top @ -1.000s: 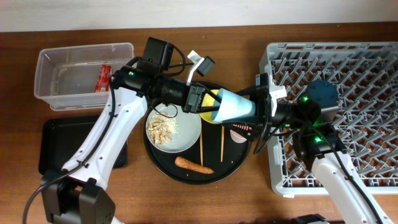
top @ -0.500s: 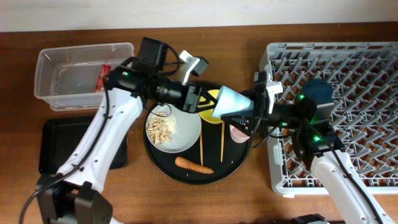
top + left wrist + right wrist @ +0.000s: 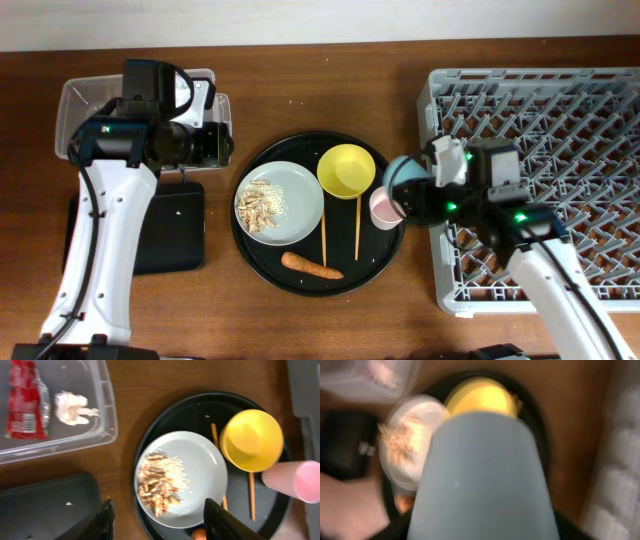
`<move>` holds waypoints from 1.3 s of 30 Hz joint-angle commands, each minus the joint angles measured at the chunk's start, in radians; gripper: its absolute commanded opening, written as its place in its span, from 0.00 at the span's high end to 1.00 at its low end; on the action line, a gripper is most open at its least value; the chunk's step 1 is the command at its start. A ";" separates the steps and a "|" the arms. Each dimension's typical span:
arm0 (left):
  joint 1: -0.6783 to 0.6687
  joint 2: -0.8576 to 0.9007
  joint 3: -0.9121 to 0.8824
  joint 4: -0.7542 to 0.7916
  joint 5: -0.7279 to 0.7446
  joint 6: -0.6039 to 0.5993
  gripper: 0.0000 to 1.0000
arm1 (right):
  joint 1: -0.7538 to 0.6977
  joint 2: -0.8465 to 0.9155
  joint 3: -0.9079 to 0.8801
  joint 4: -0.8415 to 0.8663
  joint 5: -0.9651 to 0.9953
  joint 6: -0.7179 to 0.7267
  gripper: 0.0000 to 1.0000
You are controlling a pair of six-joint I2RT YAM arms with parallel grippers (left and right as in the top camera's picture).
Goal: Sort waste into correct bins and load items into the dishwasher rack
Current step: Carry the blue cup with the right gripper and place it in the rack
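My right gripper (image 3: 425, 196) is shut on the small blue cup (image 3: 399, 178), holding it on its side over the round tray's right edge, next to the dishwasher rack (image 3: 560, 120). The blue cup (image 3: 482, 475) fills the right wrist view and hides the fingers. My left gripper (image 3: 220, 145) hangs open and empty beside the clear tub (image 3: 80, 105); its fingers (image 3: 225, 522) are above and to the left of the grey plate (image 3: 200, 467). The tub (image 3: 107, 415) holds a red wrapper (image 3: 24, 400) and a white tissue (image 3: 72, 406). The plate (image 3: 300, 205) carries food scraps (image 3: 263, 205).
On the round black tray (image 3: 385, 255) lie a yellow bowl (image 3: 347, 170), a pink cup (image 3: 383, 208), two chopsticks (image 3: 323, 230) and a carrot (image 3: 310, 265). A flat black tray (image 3: 175, 230) sits below the tub, partly under my left arm.
My left gripper opened off the blue cup and drew back left to the tub. My right gripper kept the cup and carried it right, toward the rack.
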 commanded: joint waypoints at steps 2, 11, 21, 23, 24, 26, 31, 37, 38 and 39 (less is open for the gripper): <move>0.007 -0.010 0.011 -0.001 -0.045 -0.006 0.44 | -0.031 -0.034 0.281 -0.298 0.343 -0.043 0.42; 0.007 -0.010 0.011 -0.001 -0.045 -0.006 0.43 | -0.521 0.009 0.441 -0.552 0.430 -0.116 0.42; 0.006 -0.010 0.011 -0.001 -0.044 -0.006 0.43 | -0.867 0.263 0.441 -0.515 0.428 -0.114 0.41; 0.006 -0.010 0.011 -0.004 -0.044 -0.006 0.43 | -0.898 0.300 0.441 -0.506 0.428 -0.110 0.41; 0.006 -0.010 0.011 -0.008 -0.044 -0.006 0.43 | -0.916 0.324 0.441 -0.497 0.428 -0.098 0.41; 0.006 -0.010 0.011 -0.008 -0.044 -0.006 0.43 | -0.945 0.361 0.441 -0.487 0.427 -0.080 0.41; 0.006 -0.010 0.011 -0.010 -0.044 -0.006 0.43 | -0.977 0.422 0.441 -0.455 0.428 -0.080 0.37; 0.006 -0.010 0.011 -0.012 -0.044 -0.006 0.43 | -1.016 0.442 0.441 -0.445 0.428 -0.061 0.37; 0.006 -0.010 0.011 -0.012 -0.044 -0.006 0.43 | -1.016 0.448 0.441 -0.445 0.428 -0.061 0.36; 0.006 -0.010 0.011 -0.012 -0.044 -0.006 0.43 | -1.016 0.459 0.441 -0.448 0.428 -0.061 0.36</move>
